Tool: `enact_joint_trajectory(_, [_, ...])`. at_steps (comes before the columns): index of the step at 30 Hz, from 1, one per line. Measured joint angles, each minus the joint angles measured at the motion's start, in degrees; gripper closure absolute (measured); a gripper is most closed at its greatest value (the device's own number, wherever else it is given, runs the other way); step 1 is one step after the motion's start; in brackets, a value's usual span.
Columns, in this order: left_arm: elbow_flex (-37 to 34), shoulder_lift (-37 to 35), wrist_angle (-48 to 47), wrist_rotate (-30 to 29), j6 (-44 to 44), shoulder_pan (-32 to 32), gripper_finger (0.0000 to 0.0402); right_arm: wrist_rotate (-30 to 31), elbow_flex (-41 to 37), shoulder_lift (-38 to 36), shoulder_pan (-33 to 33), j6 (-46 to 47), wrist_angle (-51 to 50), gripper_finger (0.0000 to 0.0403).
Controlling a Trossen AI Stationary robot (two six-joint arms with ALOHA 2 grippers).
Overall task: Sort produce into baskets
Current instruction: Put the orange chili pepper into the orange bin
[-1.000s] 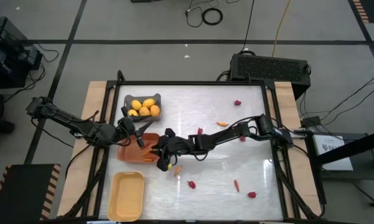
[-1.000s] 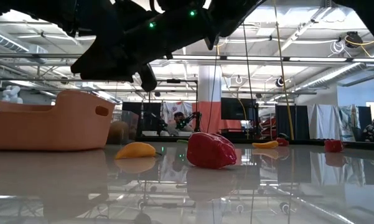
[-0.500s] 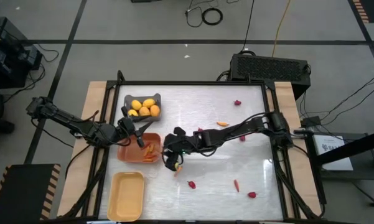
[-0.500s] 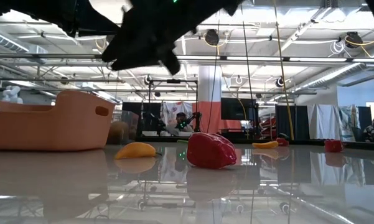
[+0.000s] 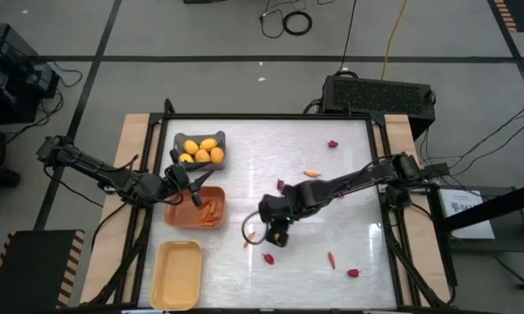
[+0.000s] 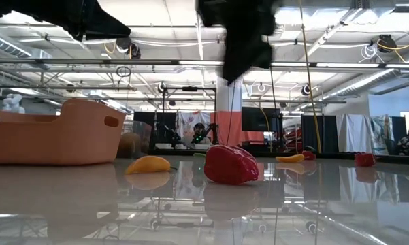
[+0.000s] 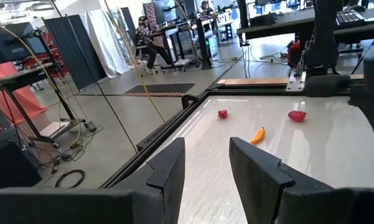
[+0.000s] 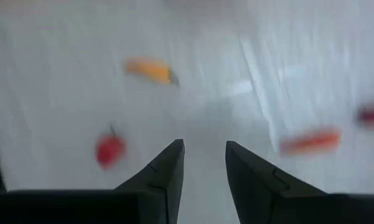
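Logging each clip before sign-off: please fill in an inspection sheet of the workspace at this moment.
Surface: glossy white table, wooden side edges.
Job's things: grey bin holds lemons; orange bin holds peppers; yellow bin looks empty. Loose: several orange and red peppers.
Clutter: nothing seen.
Grippers: left gripper over the orange bin, fingers apart, empty; right gripper above mid-table, fingers apart, empty.
Cables: coil and yellow cable on floor.
Surroundings: black box behind table; workshop.

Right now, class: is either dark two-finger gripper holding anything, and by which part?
Nothing is held: the left gripper and right gripper both show an empty gap between their fingers.
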Motion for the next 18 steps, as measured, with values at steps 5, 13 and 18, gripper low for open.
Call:
enact_joint_trajectory(5, [0.00, -0.02, 0.00, 0.00, 0.33, 0.00, 0.0267, -0.16, -0.07, 0.31, 3.46, 5.83, -8.95, 0.0293])
enact_joint_trajectory(13, [0.00, -0.01, -0.02, 0.00, 0.31, 0.00, 0.0267, -7.09, -0.07, 0.52, 10.83, 21.40, -15.97, 0.0293])
enact_joint_trajectory(18, [0.00, 0.00, -0.02, 0.00, 0.01, 0.00, 0.0267, -12.13, -0.07, 0.52, 16.45, 29.77, -18.63, 0.0293])
